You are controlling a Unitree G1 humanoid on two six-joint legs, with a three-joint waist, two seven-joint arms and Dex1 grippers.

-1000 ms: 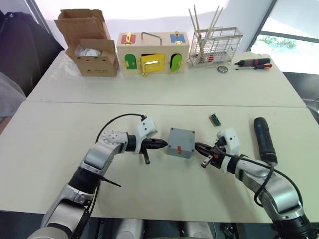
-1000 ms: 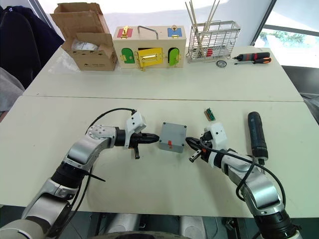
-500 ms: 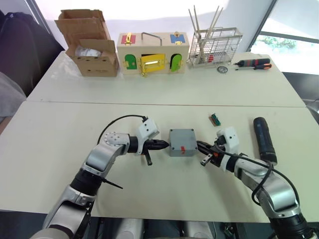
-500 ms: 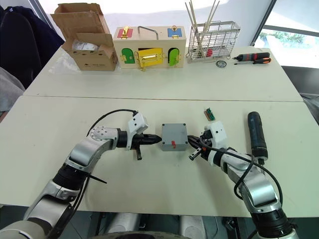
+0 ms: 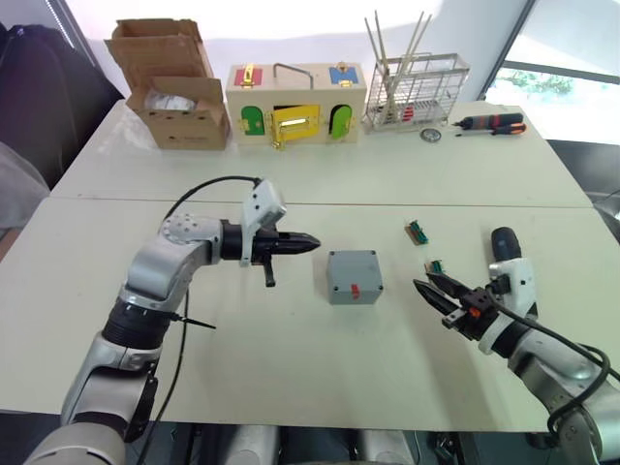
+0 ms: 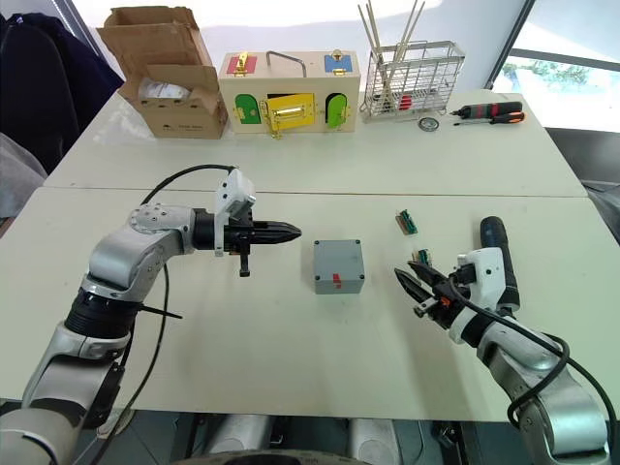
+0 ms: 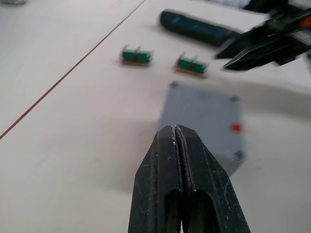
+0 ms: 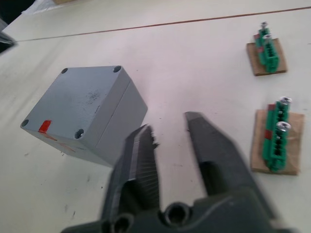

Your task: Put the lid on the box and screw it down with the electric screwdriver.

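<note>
The box [image 5: 353, 276] sat near the middle of the bench [image 5: 291, 368], the lid [image 8: 73, 104] already on it, corner holes up. The screwdriver [image 6: 496, 262] lay by the right edge, long axis running front to back, just beyond the right gripper [image 5: 438, 294], whose fingers were parted and empty; that arm was much the nearer. The left gripper [image 5: 308, 242], fingers pressed shut on nothing, hung beyond the box's left side. Half a second earlier both grippers had flanked the box closely; both had since drawn away.
</note>
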